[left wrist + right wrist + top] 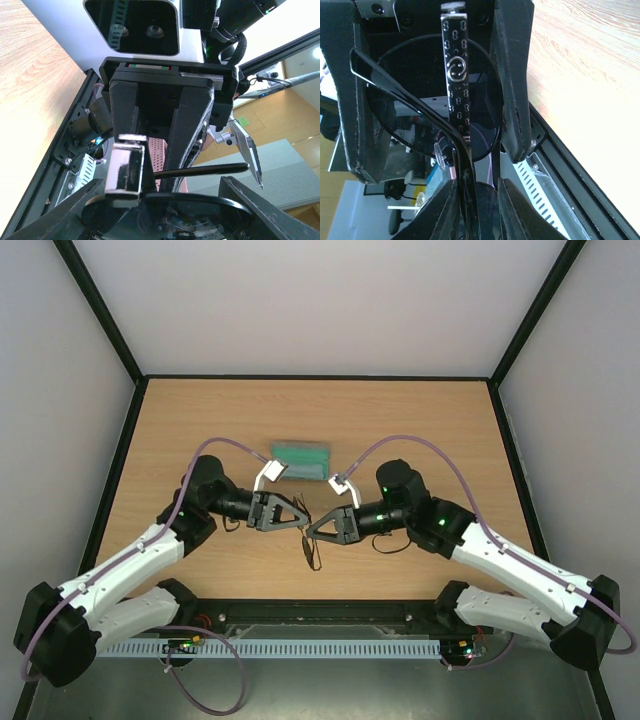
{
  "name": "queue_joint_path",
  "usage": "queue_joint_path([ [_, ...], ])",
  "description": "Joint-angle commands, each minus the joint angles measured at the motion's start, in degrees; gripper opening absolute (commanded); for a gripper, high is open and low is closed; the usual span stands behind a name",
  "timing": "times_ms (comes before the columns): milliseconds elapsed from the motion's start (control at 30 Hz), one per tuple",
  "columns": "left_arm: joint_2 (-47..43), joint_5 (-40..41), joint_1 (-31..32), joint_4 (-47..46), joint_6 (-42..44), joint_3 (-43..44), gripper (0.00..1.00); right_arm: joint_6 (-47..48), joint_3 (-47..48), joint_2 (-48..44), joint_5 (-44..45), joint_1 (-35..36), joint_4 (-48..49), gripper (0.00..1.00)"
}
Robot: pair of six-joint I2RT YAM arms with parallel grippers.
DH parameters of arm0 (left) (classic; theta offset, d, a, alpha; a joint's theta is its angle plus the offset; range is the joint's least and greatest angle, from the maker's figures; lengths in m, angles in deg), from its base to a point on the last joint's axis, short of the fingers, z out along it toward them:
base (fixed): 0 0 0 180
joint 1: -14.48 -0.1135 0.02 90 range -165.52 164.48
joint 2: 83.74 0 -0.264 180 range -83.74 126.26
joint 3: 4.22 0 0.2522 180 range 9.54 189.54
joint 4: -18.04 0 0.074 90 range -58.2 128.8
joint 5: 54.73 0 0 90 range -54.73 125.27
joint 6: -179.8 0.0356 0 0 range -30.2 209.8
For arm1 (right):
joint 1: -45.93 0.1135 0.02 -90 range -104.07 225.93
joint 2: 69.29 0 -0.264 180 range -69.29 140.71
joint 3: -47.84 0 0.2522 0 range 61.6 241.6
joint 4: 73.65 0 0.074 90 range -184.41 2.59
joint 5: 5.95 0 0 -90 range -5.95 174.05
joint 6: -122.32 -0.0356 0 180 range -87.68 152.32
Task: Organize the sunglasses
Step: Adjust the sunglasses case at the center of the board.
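1. mid-air, dead centre: the sunglasses (312, 542) hang between the two arms, above the table (430, 440), touching nothing but fingers.
2. left gripper is pinched almost closed. the left wrist view shows the thin frame caught in the slim gap between its pads (513, 210).
3. right gripper stands wide, with one round lens (420, 100) spanning the gap and its rim against both inner faces. it reads as a hold across the lens.
4. the step in hand, by my read, is folding or re-gripping ahead of the case. a patterned temple arm (455, 75) crosses the lens, and a slim temple arm (200, 170) pokes out sideways.
5. to do it well, squeeze lightly, because wire like this will bend. move one gripper at a time with the other as anchor, and turn the arm about its hinge, never prying against the lens.
6. the case (302, 460) lies just beyond the grippers, green lining up, apparently open and ready.
7. in the way: the grippers sit nearly nose to nose, so there is little room to turn. the purple cables (235, 443) arch close over the case, and a dangling temple arm could snag on the case edge.
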Motion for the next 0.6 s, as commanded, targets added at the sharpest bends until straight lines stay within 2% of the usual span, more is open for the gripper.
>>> queue_joint_path([
  [0,0.5,-1.2,0.2,-2.4,0.0,-0.3,0.63,0.1,2.2,0.4,0.2,0.5,2.1,0.22],
  [200,1.2,-0.9,0.2,-2.7,0.0,0.0,0.64,0.4,2.0,0.7,0.4,0.5,2.4,0.13],
  [333,1.5,-0.7,0.2,-2.8,0.0,0.1,0.68,0.4,1.9,0.8,0.4,0.5,2.6,0.02],
  [567,1.5,0.7,-1.0,1.1,2.3,2.0,0.83,0.3,1.0,-0.1,3.5,0.5,1.7,0.01],
])
